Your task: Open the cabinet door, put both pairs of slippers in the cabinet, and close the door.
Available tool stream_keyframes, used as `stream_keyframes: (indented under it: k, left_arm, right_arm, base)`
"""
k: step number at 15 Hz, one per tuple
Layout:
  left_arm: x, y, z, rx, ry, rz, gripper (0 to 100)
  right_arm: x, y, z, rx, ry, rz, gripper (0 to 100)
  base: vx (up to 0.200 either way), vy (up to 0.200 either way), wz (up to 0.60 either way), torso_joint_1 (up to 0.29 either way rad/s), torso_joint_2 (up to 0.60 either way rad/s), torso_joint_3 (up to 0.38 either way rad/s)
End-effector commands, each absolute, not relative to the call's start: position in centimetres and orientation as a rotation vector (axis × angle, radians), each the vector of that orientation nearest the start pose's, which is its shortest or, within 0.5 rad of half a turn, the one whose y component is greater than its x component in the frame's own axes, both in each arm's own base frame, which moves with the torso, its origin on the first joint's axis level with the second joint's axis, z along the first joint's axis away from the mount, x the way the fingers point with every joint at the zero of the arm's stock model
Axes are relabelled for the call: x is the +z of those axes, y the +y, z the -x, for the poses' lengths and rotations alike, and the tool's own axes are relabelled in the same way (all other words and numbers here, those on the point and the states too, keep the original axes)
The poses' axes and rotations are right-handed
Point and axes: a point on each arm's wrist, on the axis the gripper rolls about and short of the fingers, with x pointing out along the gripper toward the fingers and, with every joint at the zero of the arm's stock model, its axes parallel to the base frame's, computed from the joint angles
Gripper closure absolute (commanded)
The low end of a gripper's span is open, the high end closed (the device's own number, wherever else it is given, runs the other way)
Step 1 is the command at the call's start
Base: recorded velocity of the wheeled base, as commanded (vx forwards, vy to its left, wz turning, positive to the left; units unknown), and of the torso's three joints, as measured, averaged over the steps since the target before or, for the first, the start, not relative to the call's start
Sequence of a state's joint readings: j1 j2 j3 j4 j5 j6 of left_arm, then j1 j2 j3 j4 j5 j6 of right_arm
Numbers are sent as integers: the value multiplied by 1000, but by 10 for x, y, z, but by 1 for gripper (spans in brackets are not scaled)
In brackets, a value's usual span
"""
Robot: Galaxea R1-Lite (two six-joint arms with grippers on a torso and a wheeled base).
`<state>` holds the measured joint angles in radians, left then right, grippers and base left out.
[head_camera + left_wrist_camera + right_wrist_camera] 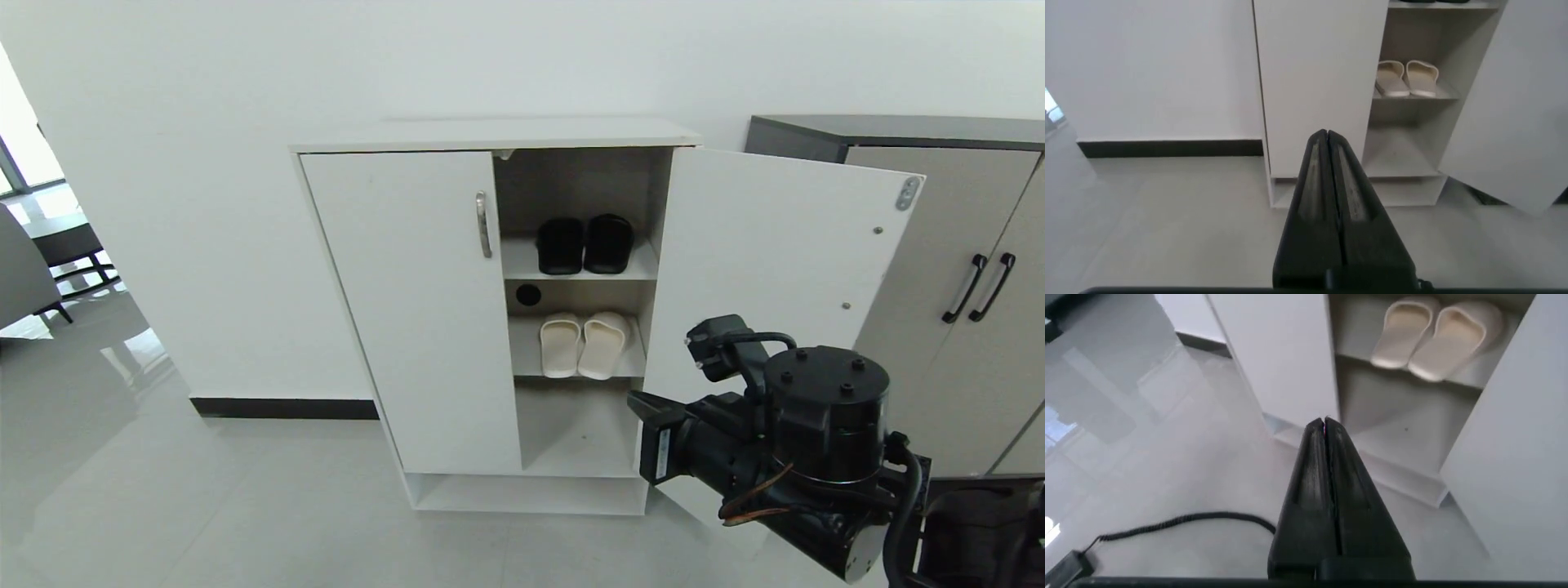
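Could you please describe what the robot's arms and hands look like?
The right arm is black, with a round joint cap studded with bolts, a looping black cable, thin orange wires and a white label. The left hand and right hand each have two long, black, tapering fingers.

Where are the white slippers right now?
In the head view the white slippers lie side by side in the open right half of the cabinet, on the shelf just below the black slippers.
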<state>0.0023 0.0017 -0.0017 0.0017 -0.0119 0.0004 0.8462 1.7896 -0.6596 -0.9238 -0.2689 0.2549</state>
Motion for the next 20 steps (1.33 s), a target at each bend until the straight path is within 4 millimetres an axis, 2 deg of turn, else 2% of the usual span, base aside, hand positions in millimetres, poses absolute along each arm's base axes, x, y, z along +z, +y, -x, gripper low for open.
stream_keyframes:
  k: [1,2,8,20]
  left_arm:
    - [76,0,23,-9,3,0,100]
    - [76,0,23,-8,3,0,100]
    - [76,0,23,-8,2,0,100]
    - [76,0,23,-8,2,2,100]
  right_arm:
    - [141,228,-210,547,263,-127,100]
    - [141,228,-210,547,263,-127,100]
    - [137,228,-209,570,281,-121,100]
    - [132,230,-210,568,295,-110,100]
  base:
    - [-200,0,0,-2,7,7]
    - [-200,0,0,2,2,2]
    - [0,0,0,21,-38,-44]
    - [0,0,0,167,-450,-278]
